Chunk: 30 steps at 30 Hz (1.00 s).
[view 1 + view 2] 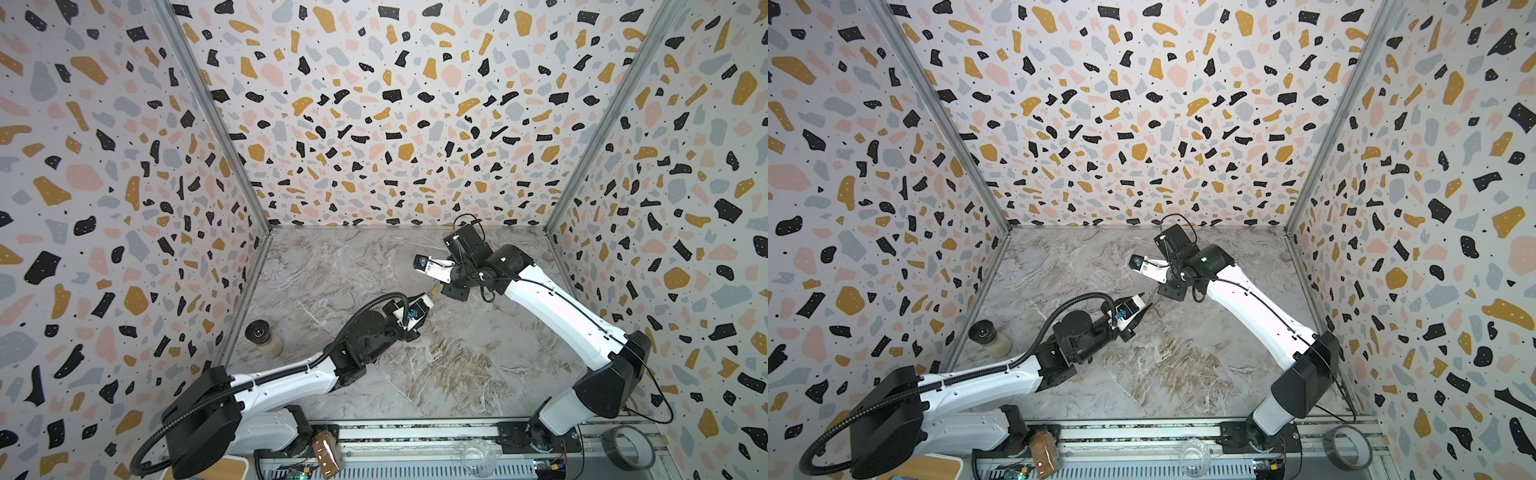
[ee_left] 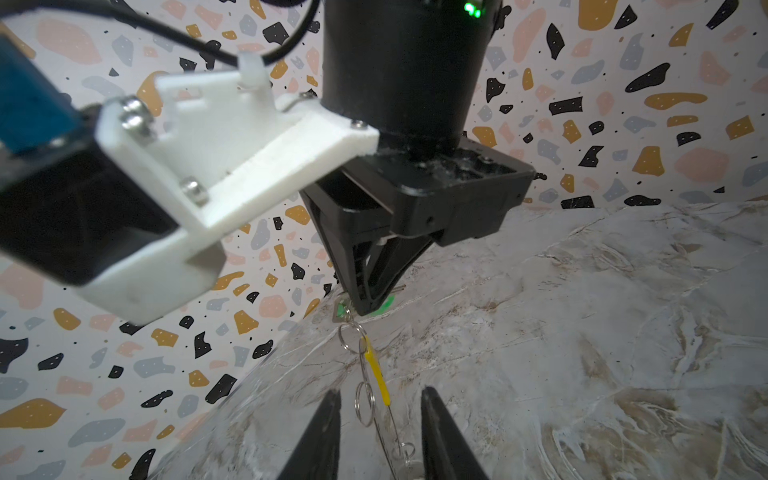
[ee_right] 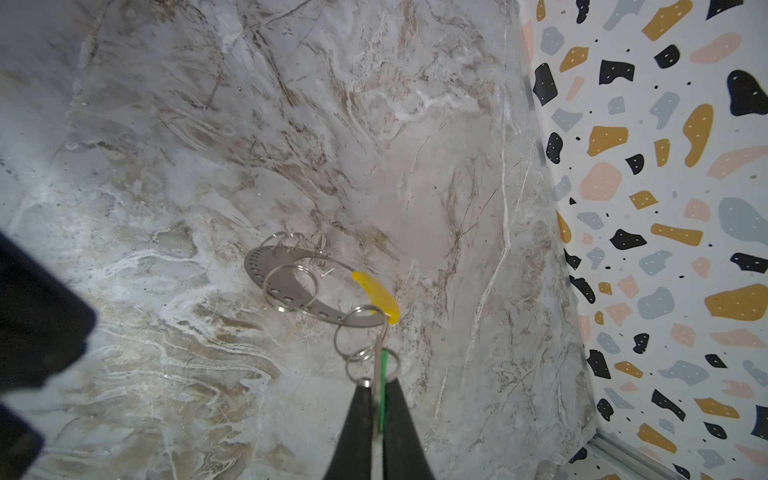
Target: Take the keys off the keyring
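Note:
My right gripper [image 3: 379, 382] is shut on a key with a bright green tag [image 3: 385, 370], held above the marble floor. Small split rings [image 3: 357, 336] link the key to the keyring [image 3: 254, 262], a thin grey dotted hoop with a yellow sleeve [image 3: 376, 293], which hangs free below the fingers. In the left wrist view the hoop [image 2: 370, 386] shows edge-on, running down from the right gripper [image 2: 365, 309] and between the fingers of my left gripper [image 2: 380, 392]. Those jaws stand apart and I see neither finger touching the hoop. In both top views the two gripper tips [image 1: 428, 300] [image 1: 435, 289] nearly meet.
A black-lidded jar [image 1: 264, 338] stands by the left wall. On the front rail are a brown spice jar [image 1: 328, 451], a clear glass bowl [image 1: 478, 457] and a dark tape roll [image 1: 627, 446]. Patterned walls [image 1: 374, 124] close in three sides.

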Tool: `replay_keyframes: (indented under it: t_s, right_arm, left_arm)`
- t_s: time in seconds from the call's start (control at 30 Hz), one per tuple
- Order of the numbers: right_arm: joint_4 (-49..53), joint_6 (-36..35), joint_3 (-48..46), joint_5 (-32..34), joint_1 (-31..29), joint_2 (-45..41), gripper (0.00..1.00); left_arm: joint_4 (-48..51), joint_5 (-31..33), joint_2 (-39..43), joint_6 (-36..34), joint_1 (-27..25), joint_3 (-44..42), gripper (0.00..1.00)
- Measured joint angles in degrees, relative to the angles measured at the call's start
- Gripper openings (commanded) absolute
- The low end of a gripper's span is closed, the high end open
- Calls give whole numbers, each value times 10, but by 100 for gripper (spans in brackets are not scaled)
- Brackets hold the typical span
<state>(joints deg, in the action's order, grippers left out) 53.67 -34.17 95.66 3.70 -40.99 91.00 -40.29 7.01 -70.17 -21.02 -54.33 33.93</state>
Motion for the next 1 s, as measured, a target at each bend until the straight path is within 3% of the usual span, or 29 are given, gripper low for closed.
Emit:
replay_keyframes:
  t_s: [0.47, 1.0]
  right_arm:
    - [37, 25, 36, 0, -8, 20, 0]
    - [58, 35, 58, 0, -10, 24, 1]
  left_arm:
    - [-27, 42, -52, -5, -6, 29, 32]
    - [-52, 87, -118, 44, -12, 70, 32]
